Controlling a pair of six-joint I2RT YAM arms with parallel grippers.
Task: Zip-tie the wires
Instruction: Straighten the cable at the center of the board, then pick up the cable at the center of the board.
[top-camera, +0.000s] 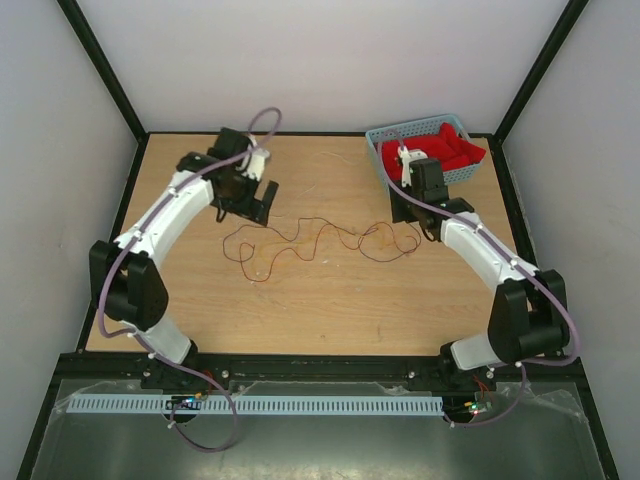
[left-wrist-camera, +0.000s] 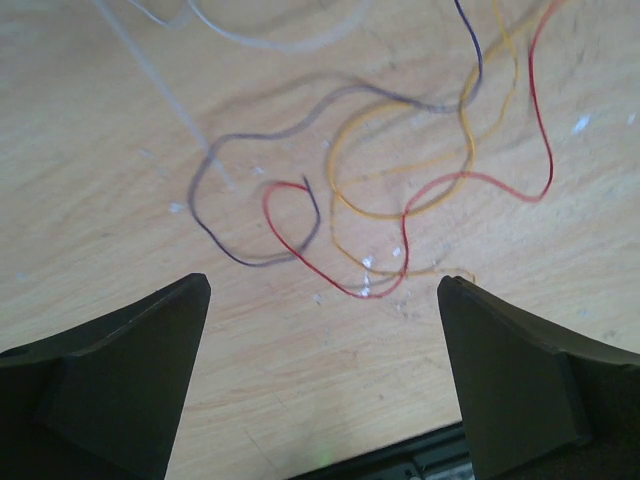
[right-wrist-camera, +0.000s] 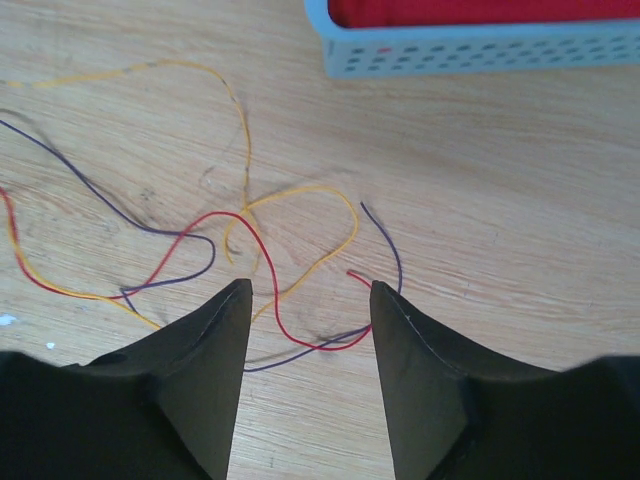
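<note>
The wires (top-camera: 330, 232) lay loose on the wooden table (top-camera: 330, 310), a tangle of red, orange and dark strands stretched left to right across the middle, between the two arms. The left gripper (top-camera: 255, 205) hovered over the left end of the tangle. From its wrist camera, the left gripper (left-wrist-camera: 322, 290) had its jaws spread wide and held nothing. The curled ends of the wires (left-wrist-camera: 463, 176) lay flat on the wood just beyond the fingertips, clear of both. The right gripper (top-camera: 410, 218) stood over the right end, just near of a blue basket (top-camera: 377, 140) with red things in it at the far right. From its own camera, the right gripper (right-wrist-camera: 308, 290) was parted to a narrower gap and gripped nothing. The red and dark strands of the wires (right-wrist-camera: 250, 228) ran along the table under that gap, with the basket's wall (right-wrist-camera: 470, 50) beyond.
</note>
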